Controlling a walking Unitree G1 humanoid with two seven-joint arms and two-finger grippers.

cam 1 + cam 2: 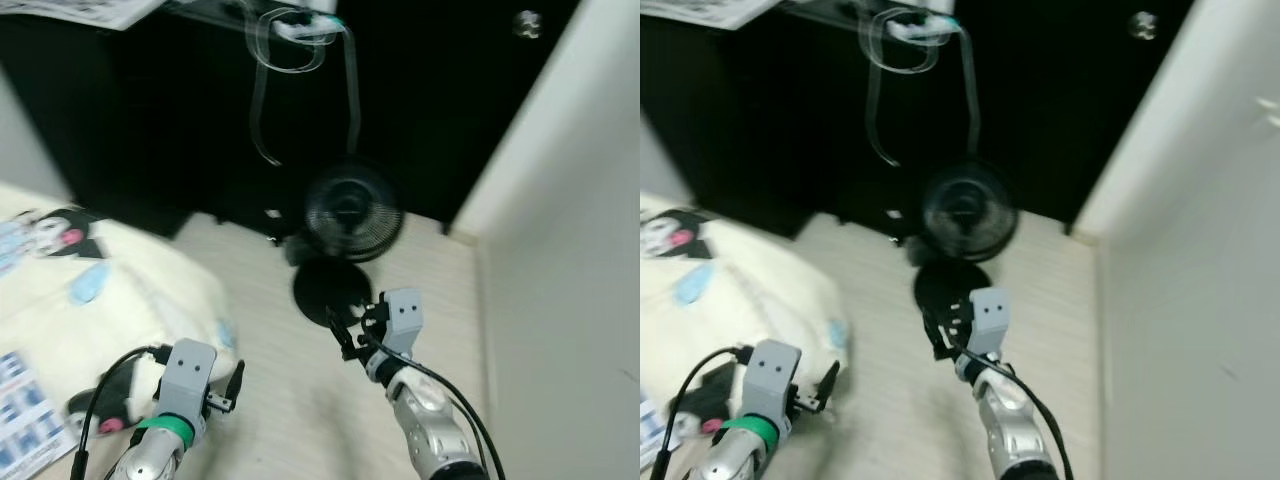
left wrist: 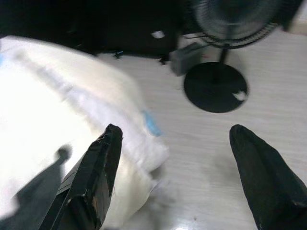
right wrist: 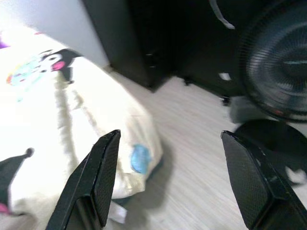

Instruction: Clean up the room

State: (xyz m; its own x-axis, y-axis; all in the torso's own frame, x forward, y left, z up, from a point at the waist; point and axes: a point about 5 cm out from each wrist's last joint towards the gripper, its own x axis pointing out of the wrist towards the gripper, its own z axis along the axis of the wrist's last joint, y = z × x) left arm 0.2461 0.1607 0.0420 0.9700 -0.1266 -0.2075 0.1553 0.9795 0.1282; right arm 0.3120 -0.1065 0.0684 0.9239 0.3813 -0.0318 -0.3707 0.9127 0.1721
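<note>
Left gripper (image 2: 175, 143) above the pale floor (image 1: 440, 290) at the edge of the cream cartoon-print bedding (image 1: 110, 290), its 2 fingers spread apart, nothing held. Right gripper (image 3: 168, 143) likewise apart and empty, raised near the black fan (image 1: 350, 215) standing before the dark cabinet (image 1: 150, 120).

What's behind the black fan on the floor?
Behind the black fan stands dark furniture, with clear tubing hanging down its front above the fan. A small grey box sits by the fan's round base. Anything lower behind the fan head is lost in shadow.
</note>
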